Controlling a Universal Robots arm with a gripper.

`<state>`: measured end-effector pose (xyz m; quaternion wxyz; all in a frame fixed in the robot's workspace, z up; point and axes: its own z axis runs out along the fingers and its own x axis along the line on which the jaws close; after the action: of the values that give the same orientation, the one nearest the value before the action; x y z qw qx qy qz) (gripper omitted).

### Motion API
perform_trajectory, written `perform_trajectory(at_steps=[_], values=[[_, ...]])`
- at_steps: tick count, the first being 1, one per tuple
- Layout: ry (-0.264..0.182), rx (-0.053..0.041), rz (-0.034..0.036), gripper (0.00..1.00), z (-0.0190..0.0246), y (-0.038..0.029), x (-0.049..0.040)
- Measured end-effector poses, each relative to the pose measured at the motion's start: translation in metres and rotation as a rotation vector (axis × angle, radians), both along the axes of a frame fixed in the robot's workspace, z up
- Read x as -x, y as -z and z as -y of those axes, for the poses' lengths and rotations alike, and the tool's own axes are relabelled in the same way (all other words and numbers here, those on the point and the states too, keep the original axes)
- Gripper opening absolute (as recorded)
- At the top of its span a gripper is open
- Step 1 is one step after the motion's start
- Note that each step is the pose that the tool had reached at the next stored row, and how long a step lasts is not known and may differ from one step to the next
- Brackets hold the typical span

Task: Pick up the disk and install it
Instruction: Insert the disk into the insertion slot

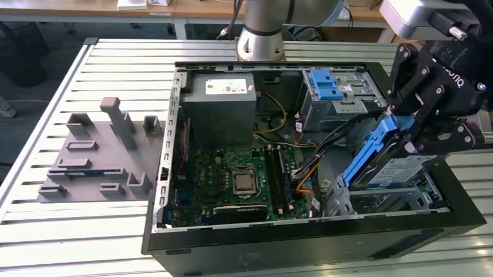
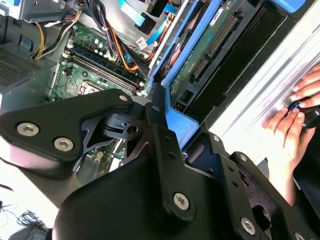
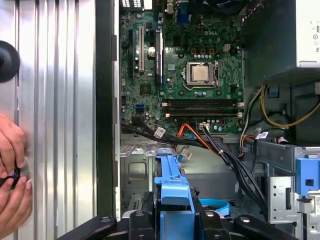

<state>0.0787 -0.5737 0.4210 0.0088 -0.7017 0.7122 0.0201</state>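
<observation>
Clamped on the disk (image 1: 396, 170), the end effector (image 1: 419, 141) hangs over the corner of the open computer case (image 1: 308, 248) at the exterior view's right. The disk sits directly under and within its grip, tilted steeply. The upper, blue-railed edge rises into the end effector, while the lower end, white-and-blue label facing up, dips toward the metal drive cage (image 1: 385, 202) just beneath. Whether that lower end touches the cage cannot be told.

In the first wrist view the end effector (image 3: 174, 219) has its black fingers (image 3: 140, 222) pressed on either side of the disk's (image 3: 172, 182) blue rail. The rail runs straight out from between them toward the motherboard (image 3: 165, 75). In the second wrist view the end effector (image 2: 182, 127) closes on the same blue rail, and the disk's (image 2: 200, 60) green circuit-board underside stretches away beyond it.

Below the end effector and toward the exterior view's left, the motherboard lies on the case floor with a processor in its socket (image 1: 244, 182). Orange and black cables (image 1: 304, 173) run between the board and the held disk. Farther off in the case is the grey power supply (image 1: 223, 98). A bright blue latch bracket (image 1: 327, 86) sits on the bay just behind the end effector. Well apart, on the slatted tabletop (image 1: 115, 63), stands a grey fixture (image 1: 100, 156). A person's hands (image 3: 11, 170) are on the tabletop outside the case wall.
</observation>
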Motion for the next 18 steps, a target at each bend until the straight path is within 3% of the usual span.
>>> perform_trajectory(at_steps=[18], values=[[0.000,0.0000,0.0000,0.36,0.0000,0.0089,-0.0003]])
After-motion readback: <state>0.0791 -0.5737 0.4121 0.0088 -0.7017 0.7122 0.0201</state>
